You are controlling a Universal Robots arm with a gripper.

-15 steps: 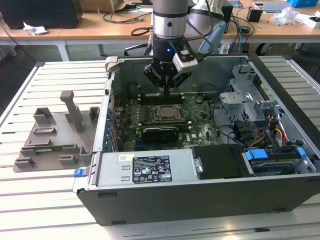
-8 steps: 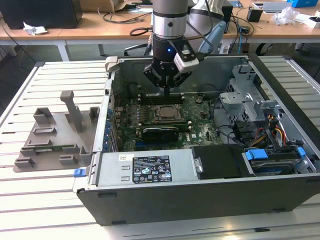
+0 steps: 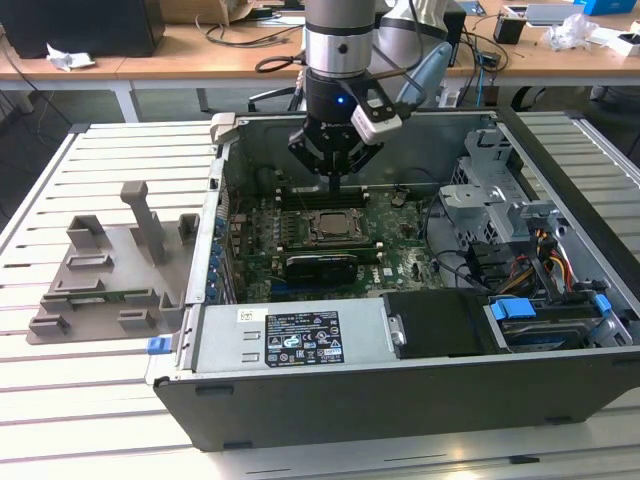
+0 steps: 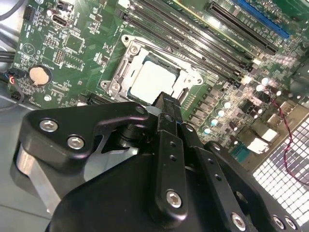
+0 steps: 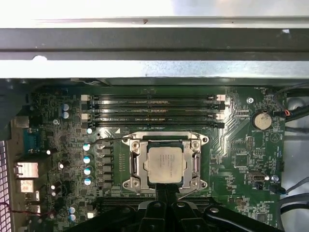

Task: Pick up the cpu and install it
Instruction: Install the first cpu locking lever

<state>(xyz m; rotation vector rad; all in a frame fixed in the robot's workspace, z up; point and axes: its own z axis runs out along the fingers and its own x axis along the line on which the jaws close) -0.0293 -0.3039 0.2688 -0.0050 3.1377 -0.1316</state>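
Hovering over the open computer case (image 3: 400, 400), my gripper (image 3: 334, 182) hangs just above the motherboard (image 3: 400, 235), beside the far edge of the socket (image 3: 331, 226); the cpu (image 5: 165, 165) lies flat inside that socket, its silver-grey lid squared within the metal frame in both wrist views, just ahead of the jaws and below them; nothing sits between the jaws, and from the second wrist view they look drawn together into one narrow black tip with no gap, touching neither chip nor frame.

I judge the pick and the placing done, since the chip rests in its seat and the jaws are empty; the step in hand looks like the tail of the install, clearing off or securing the seat; whether the socket's retention frame is latched I cannot tell.

Any further move calls for care straight above the chip; the memory slots (image 5: 153, 110) run close beyond the socket, and the row of capacitors (image 5: 87, 163) stands to one side.

The grey fixture tray (image 3: 105, 275) sits on the slatted desk (image 3: 90, 400), well apart from the jaws, outside the case wall.
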